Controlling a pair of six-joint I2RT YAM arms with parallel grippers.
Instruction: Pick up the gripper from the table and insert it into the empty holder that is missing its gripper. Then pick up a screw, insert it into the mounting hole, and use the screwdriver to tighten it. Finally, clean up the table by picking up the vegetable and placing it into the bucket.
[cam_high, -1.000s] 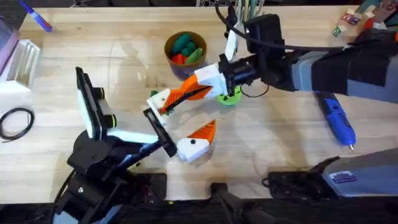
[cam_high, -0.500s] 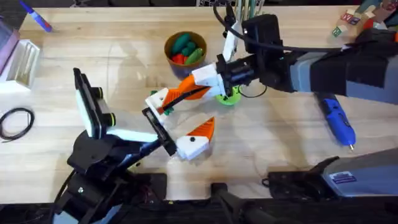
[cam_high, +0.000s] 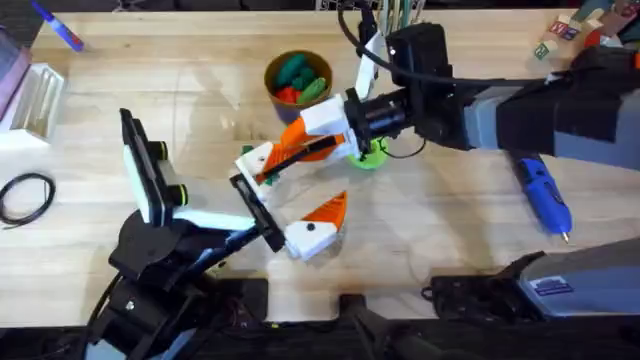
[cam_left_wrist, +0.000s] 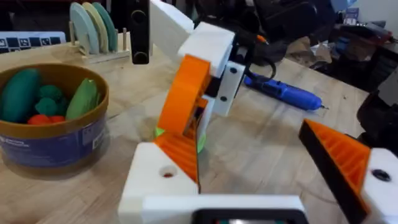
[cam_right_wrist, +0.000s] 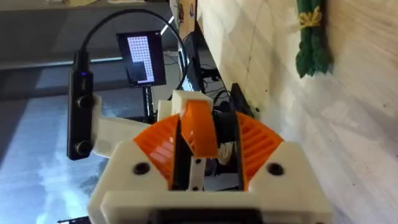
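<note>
The orange wedge gripper (cam_high: 300, 141) is between the opening jaws of the right gripper (cam_high: 283, 152) at frame centre, pressed against the holder (cam_high: 256, 160). The left gripper (cam_high: 290, 205) is spread wide. The bucket (cam_high: 297, 78) is seen upper centre, the screwdriver (cam_high: 542, 194) at right.

The pale wooden surface (cam_high: 440, 230) carried the bucket (cam_high: 297, 78), the blue screwdriver (cam_high: 542, 194), a lime-green disc (cam_high: 370, 157), a black cable loop (cam_high: 25, 196) and the vegetable (cam_right_wrist: 311, 37).
</note>
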